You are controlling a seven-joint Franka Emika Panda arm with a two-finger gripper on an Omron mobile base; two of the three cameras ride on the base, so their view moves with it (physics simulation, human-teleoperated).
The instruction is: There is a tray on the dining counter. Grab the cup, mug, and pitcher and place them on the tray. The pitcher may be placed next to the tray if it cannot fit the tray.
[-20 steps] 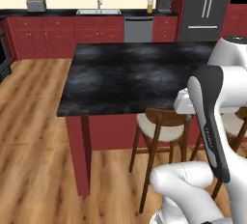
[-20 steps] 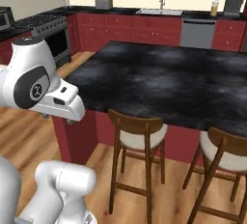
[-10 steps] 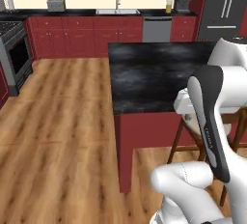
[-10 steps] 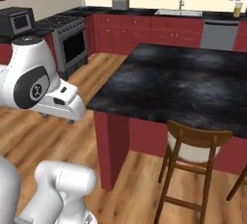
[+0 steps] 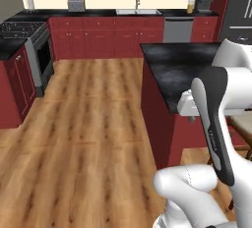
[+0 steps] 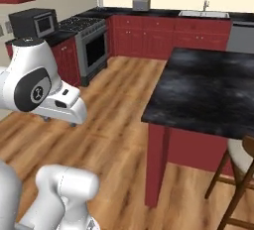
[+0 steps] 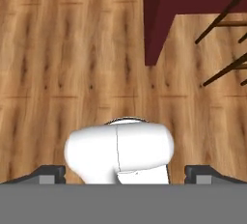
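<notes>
My end effector (image 7: 125,172) hangs with its two tips spread wide apart and nothing between them, pointing down at the wooden floor (image 7: 72,49). The dining worktop (image 5: 184,70) stands ahead and to my right, its dark red base (image 7: 159,20) just off the tips' far side, chair legs (image 7: 224,35) beside it. Since a second ago my base has swung left, so the worktop has slid rightward in both base views. No readable writing anywhere.
</notes>
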